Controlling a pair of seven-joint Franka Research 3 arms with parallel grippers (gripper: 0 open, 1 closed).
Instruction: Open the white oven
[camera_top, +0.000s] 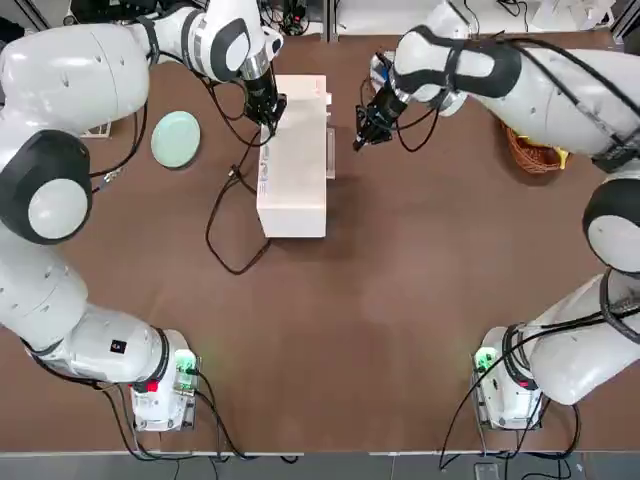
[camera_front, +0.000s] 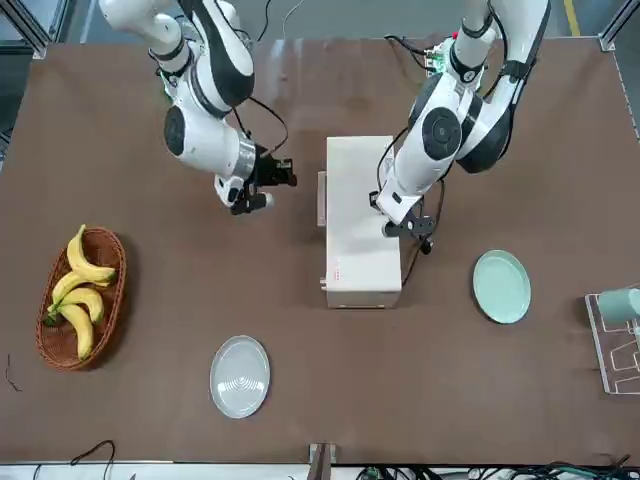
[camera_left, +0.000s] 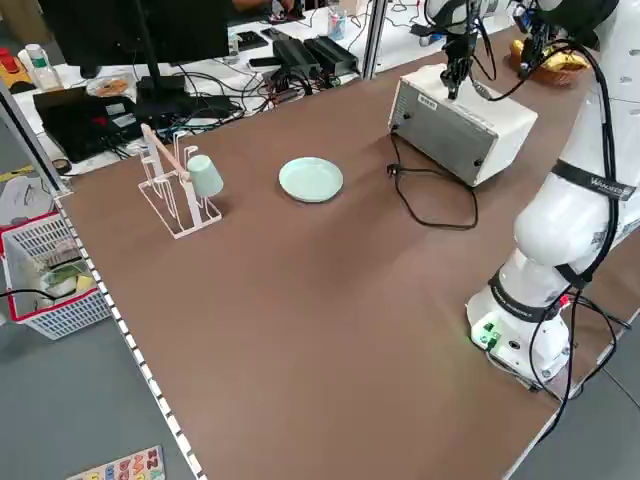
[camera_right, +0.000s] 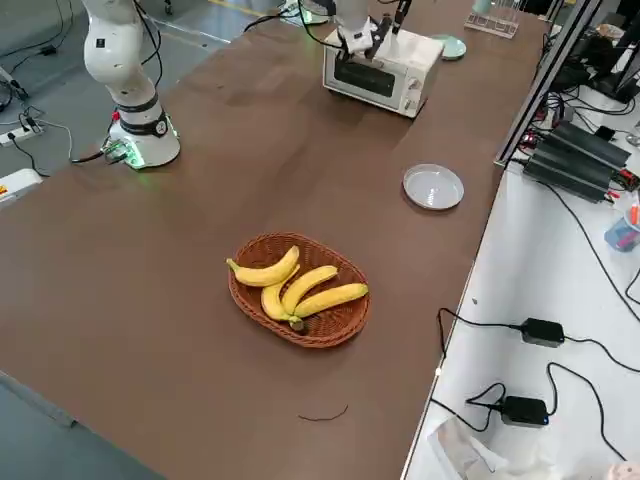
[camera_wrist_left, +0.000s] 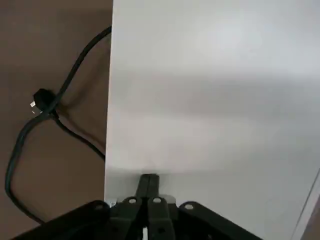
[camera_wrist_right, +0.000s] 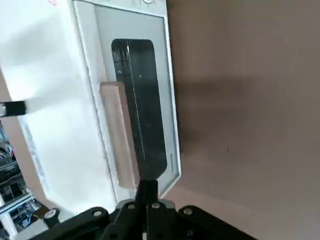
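Sitting shut: white oven (camera_top: 293, 160), glass door, tan handle | left gripper (camera_top: 268, 122) pinched together on top | right gripper (camera_top: 362, 138) together beside door

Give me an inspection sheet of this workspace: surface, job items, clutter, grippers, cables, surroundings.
Surface: brown table.
Job's things: white oven, door shut, handle on its right-arm side.
Clutter: green plate, grey plate, banana basket, cup rack.
Grippers: left gripper shut, tips on the oven's top near its back edge; right gripper shut, beside the door.
Cables: black power cord loose behind the oven.
Surroundings: benches with electronics; white crate.
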